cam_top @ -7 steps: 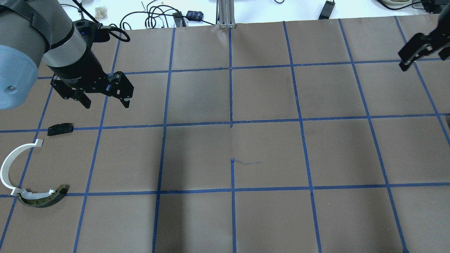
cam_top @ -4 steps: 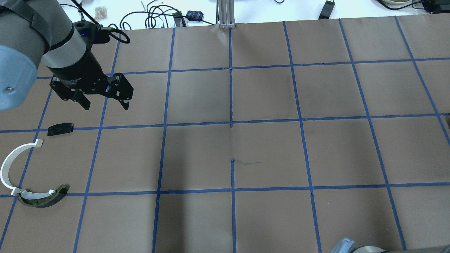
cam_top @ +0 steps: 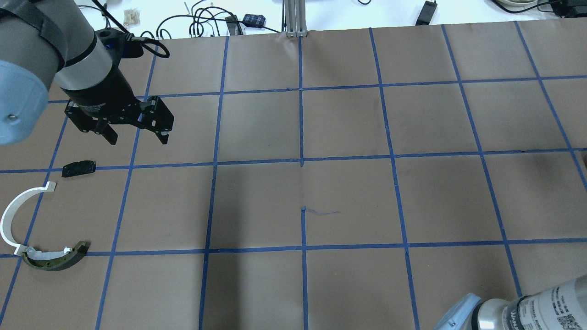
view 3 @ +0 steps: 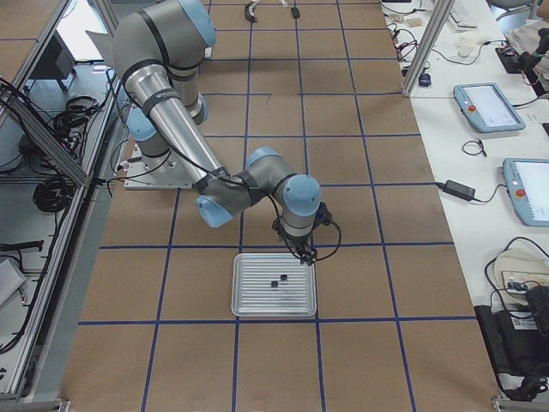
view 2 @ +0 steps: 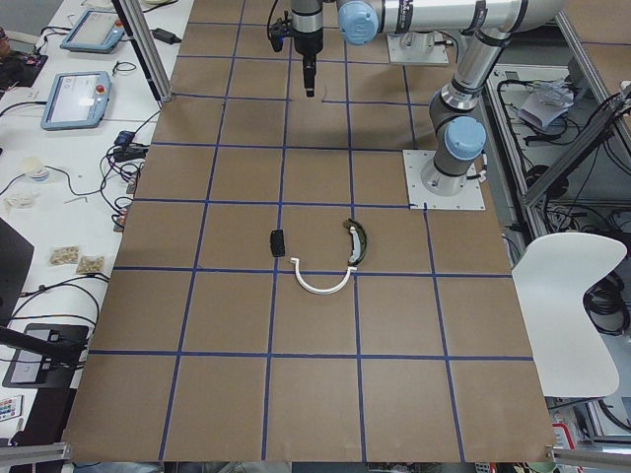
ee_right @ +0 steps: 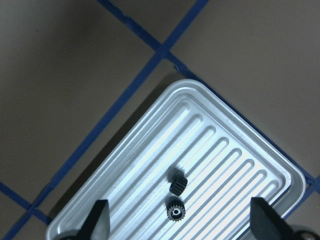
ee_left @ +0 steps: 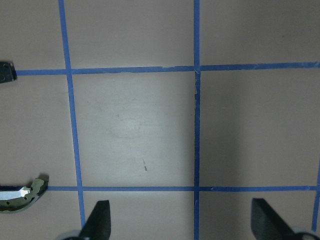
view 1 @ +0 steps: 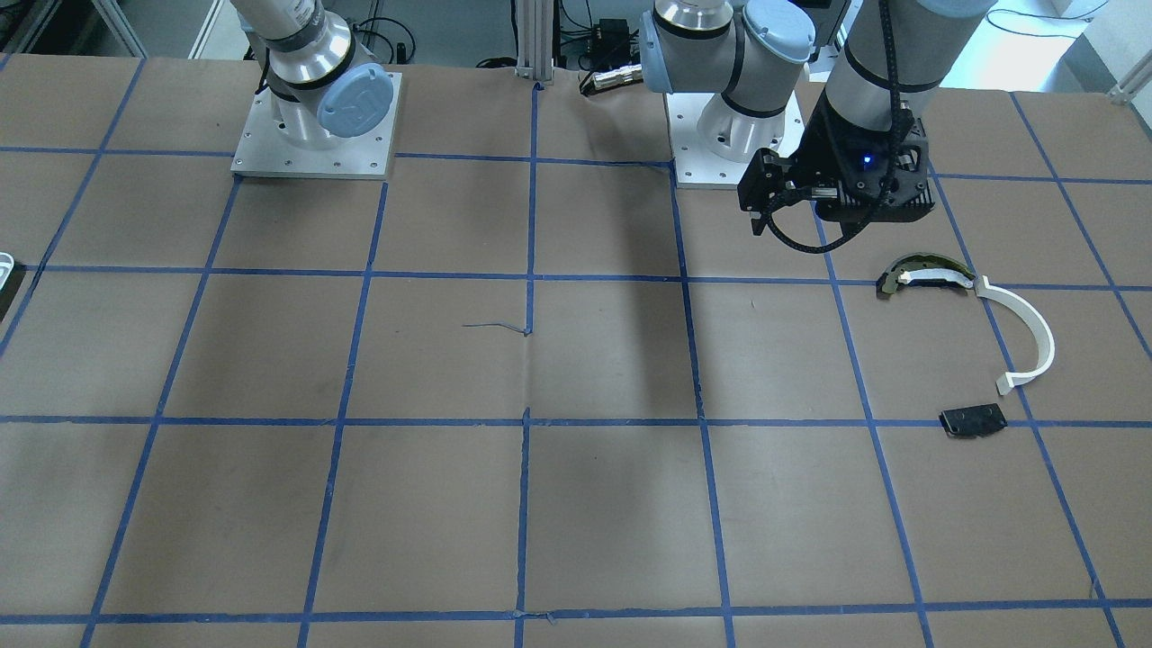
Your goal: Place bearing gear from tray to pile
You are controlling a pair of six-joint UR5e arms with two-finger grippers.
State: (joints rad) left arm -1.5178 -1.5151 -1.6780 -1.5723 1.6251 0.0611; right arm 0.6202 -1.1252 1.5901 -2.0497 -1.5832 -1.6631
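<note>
The ribbed silver tray lies under my right gripper, which is open and empty above it. Two small black bearing gears lie side by side in the tray, between the fingers' line. The exterior right view shows the tray and that gripper over its far edge. The pile lies at the table's left: a white half-ring arc, a black-and-gold curved piece and a black plate. My left gripper is open and empty, hovering beyond the plate.
Blue tape grids the brown table. Cables, a power brick and an aluminium post sit at the far edge. The two arm base plates stand on the robot's side. My right arm's elbow fills the overhead view's bottom right corner.
My right gripper has left the overhead view's top right, and its arm's elbow has come in at the bottom right. The left gripper has barely shifted. The pile has not moved.
</note>
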